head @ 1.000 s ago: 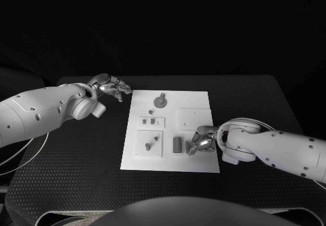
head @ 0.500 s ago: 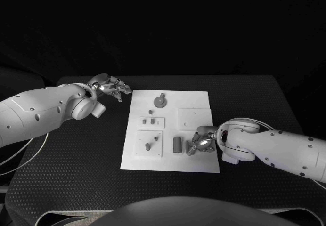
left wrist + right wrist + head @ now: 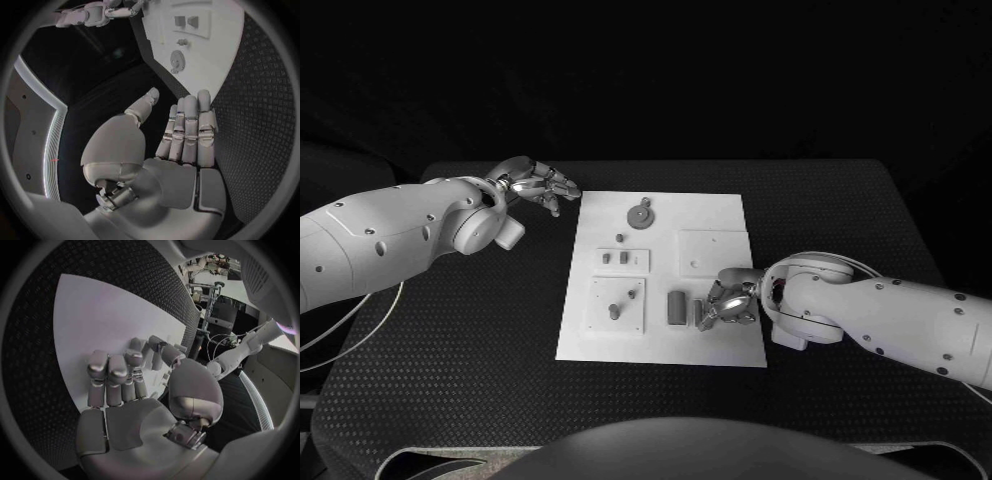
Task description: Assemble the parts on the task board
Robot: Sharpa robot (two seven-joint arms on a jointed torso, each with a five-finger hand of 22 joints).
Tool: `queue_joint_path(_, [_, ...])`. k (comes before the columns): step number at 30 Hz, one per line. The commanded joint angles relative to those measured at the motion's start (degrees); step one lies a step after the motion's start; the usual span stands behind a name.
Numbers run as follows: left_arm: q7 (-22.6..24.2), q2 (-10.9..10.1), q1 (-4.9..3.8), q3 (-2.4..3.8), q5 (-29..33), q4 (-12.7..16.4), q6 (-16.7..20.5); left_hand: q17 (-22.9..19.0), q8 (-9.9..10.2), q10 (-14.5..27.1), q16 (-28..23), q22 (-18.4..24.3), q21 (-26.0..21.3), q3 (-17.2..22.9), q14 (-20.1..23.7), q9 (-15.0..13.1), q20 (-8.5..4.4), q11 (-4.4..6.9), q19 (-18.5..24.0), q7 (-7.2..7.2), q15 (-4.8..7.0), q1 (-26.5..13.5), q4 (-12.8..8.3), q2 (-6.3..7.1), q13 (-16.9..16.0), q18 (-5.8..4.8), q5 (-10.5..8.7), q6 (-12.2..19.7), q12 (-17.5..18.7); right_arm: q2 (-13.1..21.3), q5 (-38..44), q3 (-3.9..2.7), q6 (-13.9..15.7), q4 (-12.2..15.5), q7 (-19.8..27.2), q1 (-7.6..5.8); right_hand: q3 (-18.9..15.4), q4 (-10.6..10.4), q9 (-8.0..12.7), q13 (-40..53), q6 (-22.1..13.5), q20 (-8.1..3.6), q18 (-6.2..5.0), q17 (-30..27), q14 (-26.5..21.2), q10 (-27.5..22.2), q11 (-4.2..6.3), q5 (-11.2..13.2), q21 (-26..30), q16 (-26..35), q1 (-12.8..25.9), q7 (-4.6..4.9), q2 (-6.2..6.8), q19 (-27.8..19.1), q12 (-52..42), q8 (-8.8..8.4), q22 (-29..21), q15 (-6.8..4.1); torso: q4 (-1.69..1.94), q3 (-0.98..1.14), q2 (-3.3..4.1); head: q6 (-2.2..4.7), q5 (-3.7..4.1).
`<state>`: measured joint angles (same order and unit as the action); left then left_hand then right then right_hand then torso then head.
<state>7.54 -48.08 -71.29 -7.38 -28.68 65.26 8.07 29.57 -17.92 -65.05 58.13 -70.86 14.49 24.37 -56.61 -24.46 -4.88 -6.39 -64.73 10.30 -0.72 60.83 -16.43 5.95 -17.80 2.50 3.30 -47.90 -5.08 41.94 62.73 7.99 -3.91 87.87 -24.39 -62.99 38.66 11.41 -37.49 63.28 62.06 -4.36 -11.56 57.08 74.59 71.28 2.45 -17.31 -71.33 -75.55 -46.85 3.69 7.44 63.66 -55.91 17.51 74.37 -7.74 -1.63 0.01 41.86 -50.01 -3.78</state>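
Partly hidden under the curled right hand (image 3: 728,305) on the task board (image 3: 711,215), a part, grip unclear; left hand (image 3: 531,184) spread, empty.

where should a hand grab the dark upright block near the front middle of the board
Probably across its long sides, from above. The dark block is narrow and elongated, lying front to back on the task board, so its flanks offer opposing faces. The right hand sits right beside it; its left flank looks free.

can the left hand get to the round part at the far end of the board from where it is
Probably yes: the left hand hovers open just beside the board's far corner, and nothing lies between it and the round part.
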Motion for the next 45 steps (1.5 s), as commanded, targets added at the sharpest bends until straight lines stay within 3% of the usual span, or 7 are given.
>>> queue_joint_path(1, [0.3,0.1,-0.07,0.03,-0.1,0.2,-0.7,0.1,-0.3,-0.4,-0.1,-0.1,-0.4,0.3,0.1,0.1,-0.41,-0.13,0.0,0.37,0.38,-0.4,0.0,-0.21,-0.1,1.67,-0.35,0.0,0.0,-0.2,0.0,0.01,0.4,-0.5,-0.3,0.07,0.1,0.2,-0.1,-0.1,0.3,-0.26,-3.44,0.0,-0.1,0.5,0.14,0.2,-0.1,0.1,0.3,0.03,-0.49,0.1,-0.3,0.07,0.0,-0.42,-0.02,-0.02,0.0,0.01,-0.01])
queue_joint_path(14, [0.2,0.0,-0.07,0.03,-0.1,0.2,-0.7,0.1,-0.3,-0.4,-0.1,-0.1,-0.4,0.3,0.1,0.1,-0.42,-0.12,0.0,0.37,0.38,-0.4,0.0,-0.21,-0.1,1.68,-0.35,0.0,0.0,-1.3,0.0,0.04,-1.4,-1.7,-1.4,0.46,1.2,4.5,-0.2,-0.1,0.8,-0.12,-3.44,0.0,-0.1,0.9,0.24,0.2,-0.4,0.0,-0.8,-0.09,-7.65,-0.2,-0.4,0.13,0.3,-0.32,0.01,-0.02,0.02,0.01,0.04])
queue_joint_path(20, [0.1,-0.1,-0.07,0.03,-0.1,0.3,-0.6,0.1,-0.3,-0.4,-0.1,-0.1,-0.4,0.3,0.1,0.1,-0.43,-0.12,0.0,0.37,0.38,-0.4,0.0,-0.21,-0.1,1.68,-0.35,0.0,0.0,-1.7,0.0,0.1,-2.1,-2.4,-2.6,0.65,1.8,5.2,-0.3,-0.1,1.0,-0.05,-3.44,0.0,0.0,1.1,0.27,0.1,-0.5,0.0,-2.0,-0.14,-8.96,-0.2,-0.5,0.19,0.4,-0.25,0.0,-0.01,0.0,0.01,0.1])
queue_joint_path(27, [0.1,-0.1,-0.07,0.03,-0.1,0.3,-0.6,0.1,-0.3,-0.4,-0.1,-0.1,-0.4,0.3,0.1,0.1,-0.42,-0.12,0.0,0.37,0.38,-0.4,0.0,-0.21,-0.1,1.68,-0.35,0.0,0.1,-1.5,-0.2,0.14,-2.0,-2.2,-1.9,0.71,1.8,5.2,-0.3,-0.1,1.0,-0.02,-3.44,0.1,0.0,1.2,0.26,0.2,-0.5,-0.1,-2.2,-0.13,-8.92,-0.2,-0.5,0.18,0.4,-0.22,0.0,0.0,0.0,0.01,-0.01])
queue_joint_path(32, [0.1,-0.1,-0.07,0.03,-0.1,0.3,-0.6,0.1,-0.3,-0.4,-0.1,-0.1,-0.4,0.3,0.1,0.1,-0.42,-0.13,0.0,0.37,0.38,-0.4,0.0,-0.21,-0.1,1.67,-0.35,0.0,0.1,-1.1,-0.5,0.14,-1.7,-2.0,-1.2,0.71,1.5,5.1,-0.3,-0.1,1.0,0.08,-3.44,0.0,0.0,1.2,0.21,0.2,-0.6,-0.1,-2.0,-0.08,-8.24,-0.2,-0.5,0.16,0.4,-0.18,0.01,0.02,0.01,0.01,-0.04])
queue_joint_path(42, [0.2,-0.1,-0.07,0.03,0.0,0.3,-0.4,0.1,-0.3,-0.4,-0.1,-0.1,-0.4,0.3,0.1,0.1,-0.42,-0.13,0.0,0.38,0.38,-0.4,0.0,-0.18,-0.1,1.67,-0.35,0.0,0.1,2.5,-0.6,0.06,-1.1,0.7,-0.1,0.18,0.5,4.2,-0.1,-0.2,0.2,0.32,-3.44,-0.2,-0.2,0.8,-0.01,0.2,-0.1,0.3,-1.6,0.15,-2.12,-0.1,-0.1,-0.38,0.0,-0.24,-0.06,0.11,-0.04,0.01,-0.09])
queue_joint_path(45, [0.3,-0.1,-0.07,0.03,0.1,0.2,-0.2,0.1,-0.3,-0.4,-0.1,-0.2,-0.4,0.2,0.1,0.1,-0.41,-0.13,0.0,0.38,0.38,-0.4,0.0,-0.14,-0.1,1.67,-0.36,0.0,0.1,3.7,-0.6,-0.03,-0.4,1.6,1.4,-0.89,0.5,2.7,0.2,-0.1,-1.3,0.32,-3.44,-0.3,-0.4,0.2,-0.54,0.2,0.3,0.6,-1.5,0.72,1.15,-0.2,0.0,-1.26,-0.3,0.04,-0.07,0.1,-0.08,0.01,-0.02])
